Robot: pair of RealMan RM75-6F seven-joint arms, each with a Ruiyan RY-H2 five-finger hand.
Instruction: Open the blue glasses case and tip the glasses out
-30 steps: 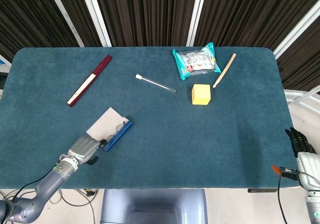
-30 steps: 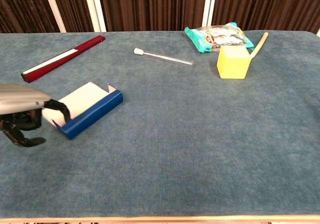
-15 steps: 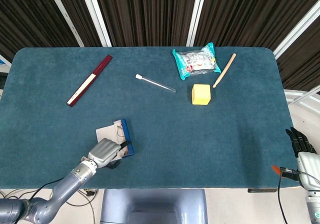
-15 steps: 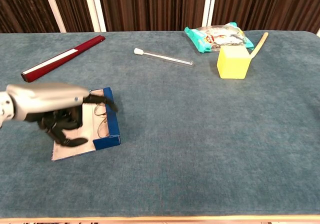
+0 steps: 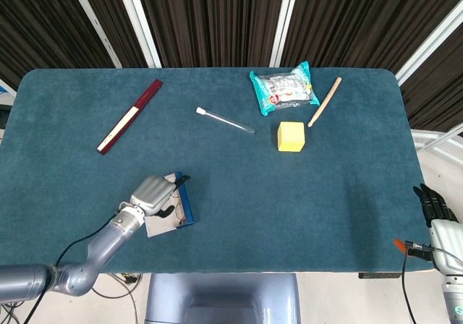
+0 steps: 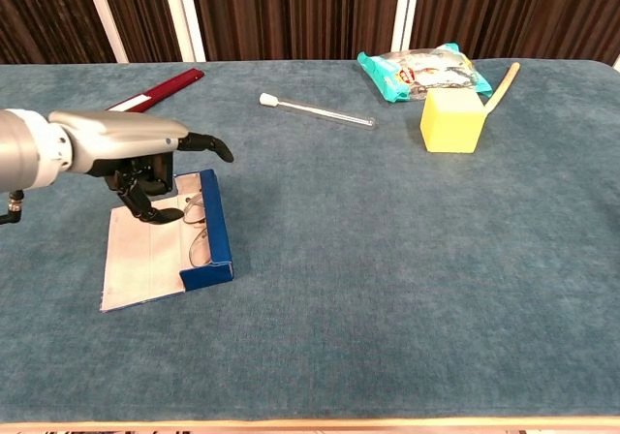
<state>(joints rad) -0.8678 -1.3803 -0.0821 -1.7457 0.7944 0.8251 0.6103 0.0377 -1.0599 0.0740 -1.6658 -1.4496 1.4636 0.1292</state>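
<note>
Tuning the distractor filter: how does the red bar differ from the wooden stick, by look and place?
The red bar is flat, dark red with a pale strip along it; the wooden stick is thin, plain tan. The bar lies far left, alone; the stick lies far right, beside the snack bag. Both are long, lie flat on the table, and are slanted alike.

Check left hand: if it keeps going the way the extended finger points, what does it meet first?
Probably nothing nearby: the left hand points right, above the open blue glasses case, toward bare table. The height is unclear.
</note>
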